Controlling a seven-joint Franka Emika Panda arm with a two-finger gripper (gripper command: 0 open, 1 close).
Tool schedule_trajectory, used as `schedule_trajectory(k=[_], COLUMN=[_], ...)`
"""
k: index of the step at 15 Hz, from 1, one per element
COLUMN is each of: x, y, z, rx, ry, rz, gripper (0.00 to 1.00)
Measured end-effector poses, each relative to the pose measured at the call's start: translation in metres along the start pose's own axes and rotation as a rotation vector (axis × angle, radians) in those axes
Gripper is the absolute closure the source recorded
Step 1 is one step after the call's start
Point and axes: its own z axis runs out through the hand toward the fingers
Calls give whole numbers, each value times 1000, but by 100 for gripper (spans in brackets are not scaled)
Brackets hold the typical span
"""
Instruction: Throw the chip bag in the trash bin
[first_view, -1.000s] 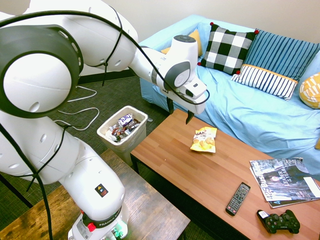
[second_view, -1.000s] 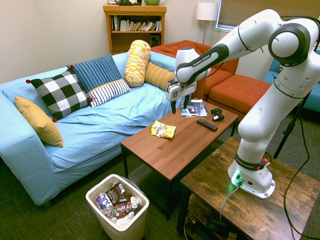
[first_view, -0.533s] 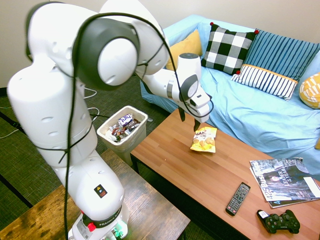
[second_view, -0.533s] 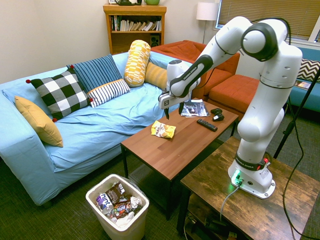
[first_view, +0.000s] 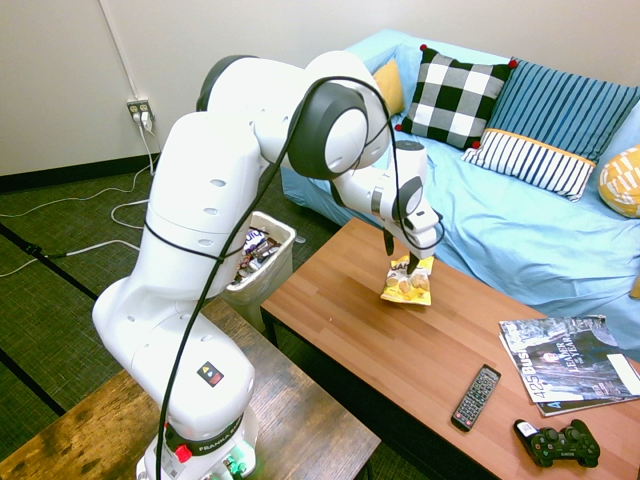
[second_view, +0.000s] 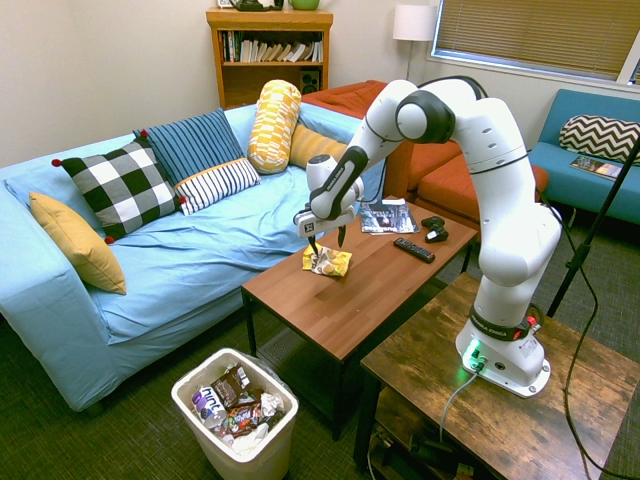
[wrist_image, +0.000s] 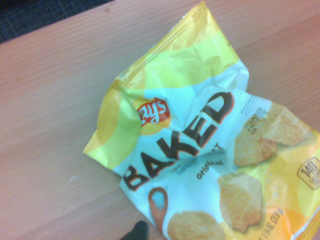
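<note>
The white robot gripper with two dark fingers (second_view: 327, 244) hung over the small crinkly yellow-and-white chip bag (wrist_image: 185, 135), its fingers spread wide. The bag lay on the brown wooden coffee table (first_view: 350, 340), near the edge beside the light-blue draped sofa (first_view: 480, 220), its "BAKED" lettering and pictured golden chips facing up. Farther along the same tabletop were a slim dark remote control (first_view: 476, 397), a black game controller (first_view: 557, 443) and glossy printed magazines (first_view: 570, 362). The white rectangular plastic trash bin (second_view: 235, 410) stood on the dark carpet (second_view: 140, 430) near one end of the table, holding crumpled wrappers (second_view: 240, 405). A black-and-white checkered pillow with red pompoms (second_view: 122, 188) leaned on the sofa.
</note>
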Motion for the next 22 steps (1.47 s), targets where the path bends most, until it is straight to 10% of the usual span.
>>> schedule_trajectory(k=[5, 6, 22], x=[9, 9, 11], y=[-8, -9, -9], z=[48, 55, 71], rx=[-34, -36, -18], ry=[-30, -35, -110], rz=[14, 13, 10], gripper=[0, 100, 100])
